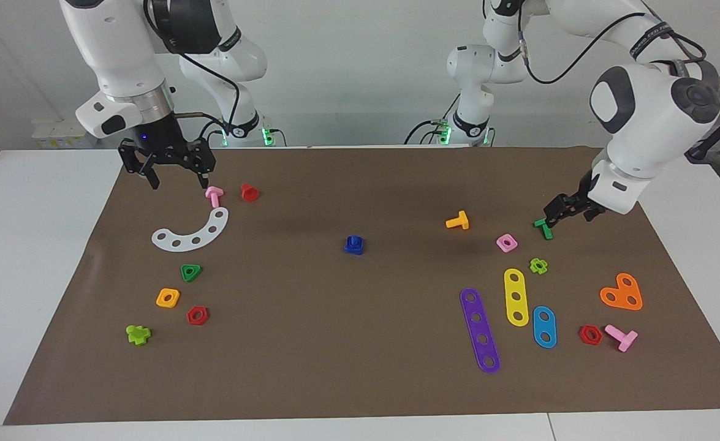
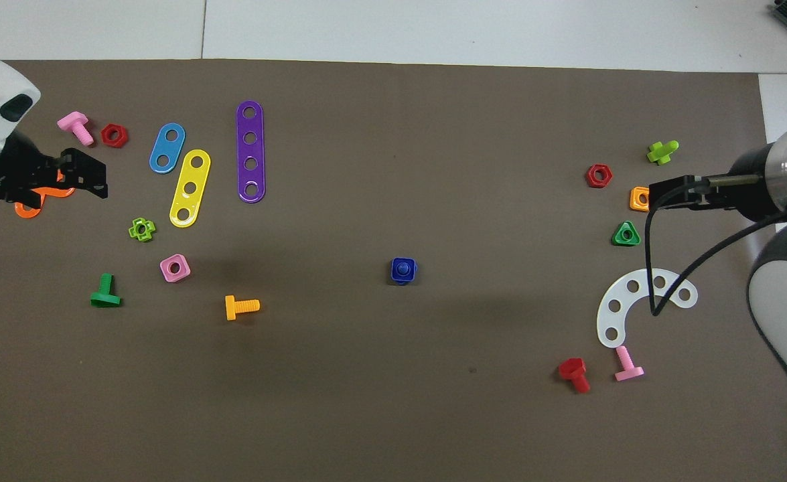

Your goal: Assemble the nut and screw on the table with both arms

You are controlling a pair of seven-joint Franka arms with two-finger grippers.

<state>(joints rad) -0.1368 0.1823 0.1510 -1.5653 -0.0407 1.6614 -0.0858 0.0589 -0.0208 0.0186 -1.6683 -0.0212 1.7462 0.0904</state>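
The dark blue nut [image 1: 353, 245] [image 2: 403, 270] lies alone at the middle of the brown mat [image 1: 360, 355] on the white table [image 1: 41, 257]. The screw's [image 2: 402, 268] blue stem shows in the nut's centre hole. My left gripper [image 1: 565, 214] [image 2: 98, 177] hangs open and empty toward the left arm's end, over the green bolt [image 1: 544, 226] and the orange heart plate [image 2: 31, 204]. My right gripper [image 1: 178, 180] [image 2: 658, 195] waits open and empty above the mat's edge, beside the pink bolt [image 1: 214, 195].
Purple [image 1: 480, 331], yellow [image 1: 516, 297] and light blue [image 1: 544, 326] strips, a pink square nut [image 1: 506, 243] and an orange bolt [image 1: 458, 220] lie toward the left arm's end. A white arc plate [image 1: 193, 232], a red bolt [image 1: 249, 192] and small nuts lie toward the right arm's end.
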